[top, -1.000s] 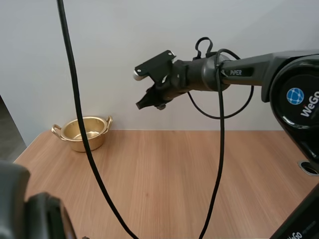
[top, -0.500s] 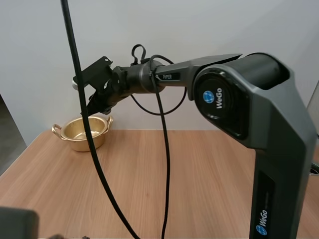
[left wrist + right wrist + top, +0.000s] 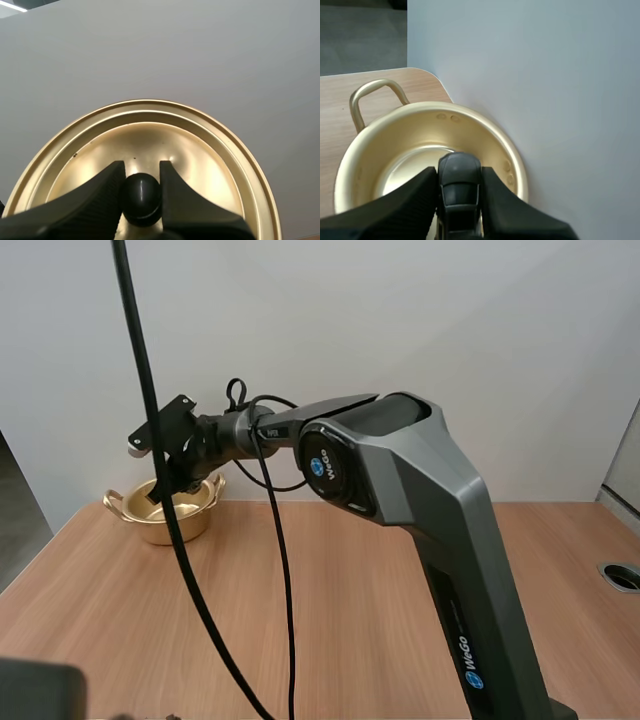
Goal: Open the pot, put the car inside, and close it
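the grey right arm (image 3: 400,450) reached across the high view towards the upper left of the frame. there the right pincer (image 3: 165,483) hung just above the shallow round gold metal pot (image 3: 140,525). the pot stood uncovered at the far left corner of the pale wooden worktop (image 3: 120,620), close to the white wall, with a loop handle (image 3: 113,502) at each side.

seen from the right wrist, the right pincer's two black fingers (image 3: 410,195) were clamped on a small dark grey car (image 3: 460,187), one finger against each side. the car was held in the air over the pot's open mouth, and the pot's shiny inside was visible beneath it.

seen from the left wrist, the left pincer (image 3: 141,169) gripped the black knob (image 3: 141,197) of a round gold metal lid (image 3: 150,137), a ribbed fingertip pressed to each side of the knob. the lid was held upright in the air, with the plain white wall behind it, away from the pot.
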Controlling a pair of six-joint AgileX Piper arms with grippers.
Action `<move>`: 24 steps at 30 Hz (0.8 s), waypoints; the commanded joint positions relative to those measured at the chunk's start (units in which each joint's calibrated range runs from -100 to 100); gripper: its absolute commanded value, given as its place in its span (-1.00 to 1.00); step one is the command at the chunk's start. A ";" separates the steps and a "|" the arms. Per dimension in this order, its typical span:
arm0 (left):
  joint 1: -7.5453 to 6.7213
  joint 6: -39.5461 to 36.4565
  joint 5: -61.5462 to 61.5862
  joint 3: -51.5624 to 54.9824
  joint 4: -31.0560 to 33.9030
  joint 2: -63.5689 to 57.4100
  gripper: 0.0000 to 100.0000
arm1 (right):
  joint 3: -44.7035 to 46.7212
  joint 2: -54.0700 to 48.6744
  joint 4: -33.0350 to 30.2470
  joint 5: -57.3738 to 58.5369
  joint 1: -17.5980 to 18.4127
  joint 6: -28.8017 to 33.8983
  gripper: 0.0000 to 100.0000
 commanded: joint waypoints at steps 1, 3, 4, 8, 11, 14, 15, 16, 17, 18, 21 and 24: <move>0.05 -0.03 -0.12 -0.07 0.23 -0.04 -1.00 | -1.92 2.16 0.05 -0.81 0.24 -0.25 -1.00; 0.05 -0.03 -0.12 -0.07 0.36 -0.04 -1.00 | -3.05 3.66 0.05 -2.30 0.42 -0.90 -1.00; 0.05 -0.03 0.04 -0.07 0.45 -0.04 -1.00 | -3.73 4.37 0.05 -3.19 0.51 -0.90 -1.00; 0.05 -0.03 0.94 -0.07 0.60 -0.04 -1.00 | -5.30 7.13 0.05 -5.48 0.79 -1.03 -1.00; 0.05 -0.03 1.44 -0.07 0.60 -0.04 -1.00 | -6.50 8.75 0.05 -5.66 0.79 -1.26 -1.00; 0.05 -0.03 1.44 -0.07 0.60 -0.04 -1.00 | -6.53 9.74 0.05 -5.72 0.79 -1.26 -1.00; 0.05 -0.03 1.44 -0.07 0.60 -0.04 -1.00 | -6.53 9.89 0.05 -5.72 0.79 -1.26 -1.00; 0.05 -0.03 1.44 -0.07 0.60 -0.04 -1.00 | -6.53 10.06 0.05 -5.72 0.79 -1.26 -1.00; 0.05 -0.03 1.44 -0.07 0.60 -0.04 -1.00 | -6.53 10.06 0.05 -5.72 0.79 -1.26 -0.89; 0.05 -0.03 1.44 -0.07 0.60 -0.04 -1.00 | -6.53 10.06 0.05 -5.72 0.79 -1.26 -0.61; 0.05 -0.03 1.44 -0.07 0.60 -0.04 -1.00 | -6.79 10.06 0.05 -5.72 0.79 -1.26 0.19; 0.05 -0.03 1.44 -0.07 0.60 -0.04 -1.00 | -6.88 10.06 0.05 -5.72 0.79 -0.92 0.45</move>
